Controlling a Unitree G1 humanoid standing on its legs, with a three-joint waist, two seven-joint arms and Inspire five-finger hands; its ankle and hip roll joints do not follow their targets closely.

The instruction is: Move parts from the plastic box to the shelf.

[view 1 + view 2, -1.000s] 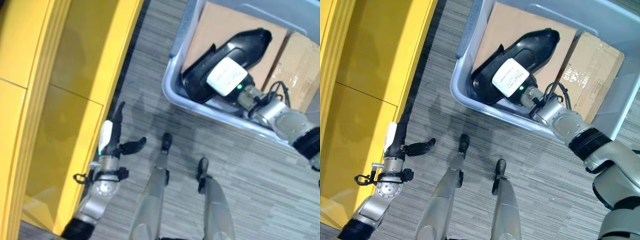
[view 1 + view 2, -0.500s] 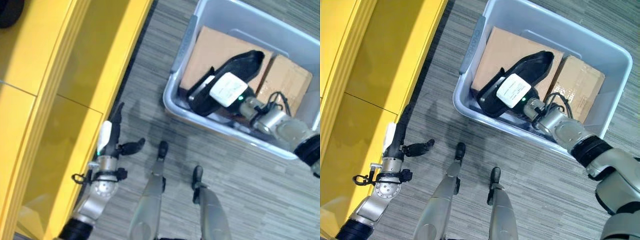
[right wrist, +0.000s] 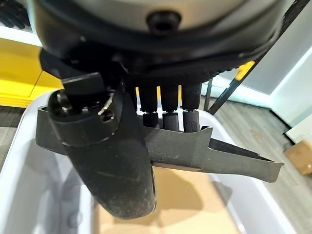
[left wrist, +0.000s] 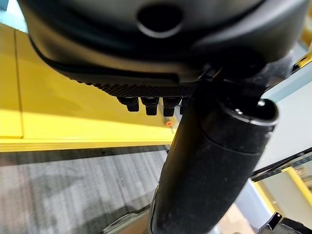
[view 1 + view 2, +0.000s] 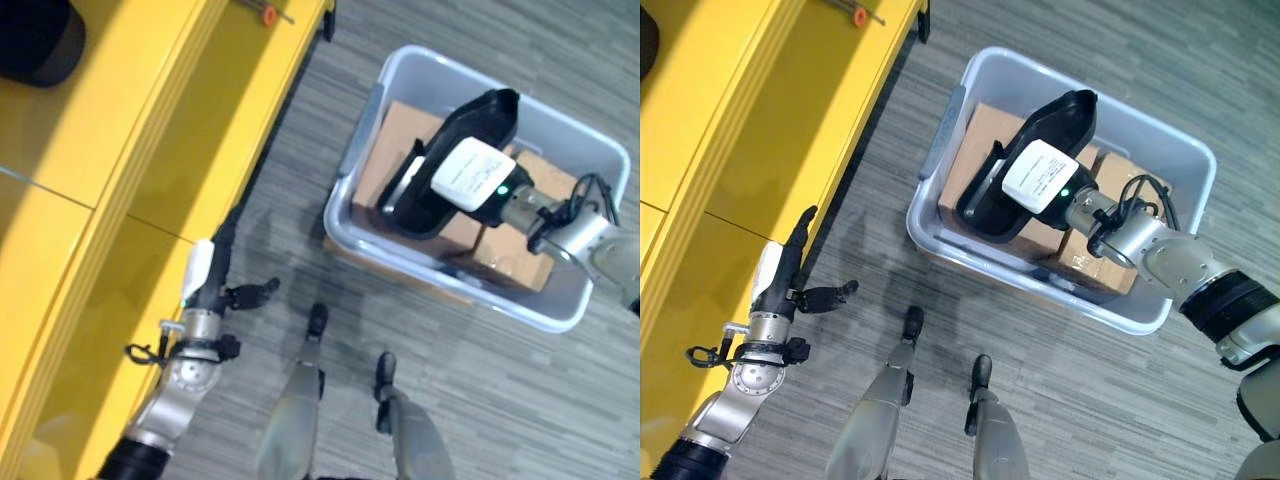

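Hanging open beside the yellow shelf [image 5: 120, 150], left hand [image 5: 205, 290], fingers straight, thumb out, holding nothing. Gripping a black plastic part [image 5: 1025, 165] from above, right hand [image 5: 1055, 185], fingers curled over its rim. Sitting just beneath that hand, cardboard boxes [image 5: 975, 150] inside the grey plastic box [image 5: 1140, 320].

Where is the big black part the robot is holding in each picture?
Left eye view: black part, upper right, lifted above the grey plastic box in the right hand.
Right eye view: same part, upper middle.
Right wrist view: part pinched mid-picture.
Left wrist view: cannot tell.
Shared landmark: the grey plastic box.
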